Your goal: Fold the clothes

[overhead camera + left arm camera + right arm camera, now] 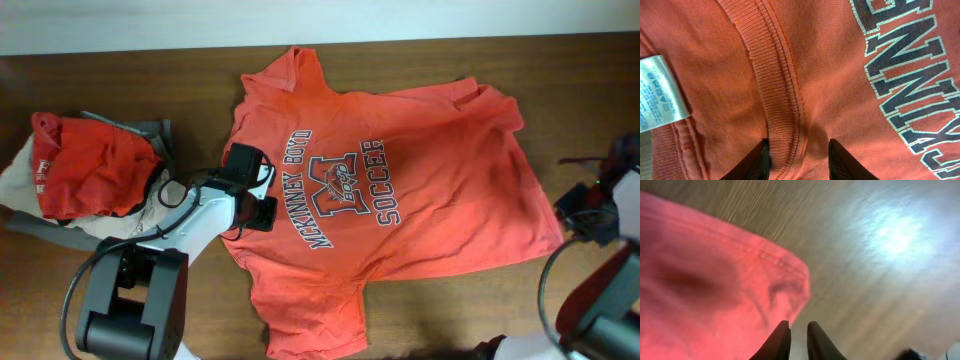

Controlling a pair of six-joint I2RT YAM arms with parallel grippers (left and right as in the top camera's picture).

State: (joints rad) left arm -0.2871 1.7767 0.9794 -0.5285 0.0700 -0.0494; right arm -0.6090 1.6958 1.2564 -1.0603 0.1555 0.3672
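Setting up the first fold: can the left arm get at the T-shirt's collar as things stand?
Probably yes. The left gripper sits right at the ribbed collar of the T-shirt, its fingers apart astride the seam, with nothing lying over it.

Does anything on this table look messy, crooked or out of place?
Nothing looks spilled or damaged. The orange T-shirt lies sideways and slightly crooked, with its far edge rumpled. Beside its collar end, a crumpled heap of red and beige clothes sits unfolded.
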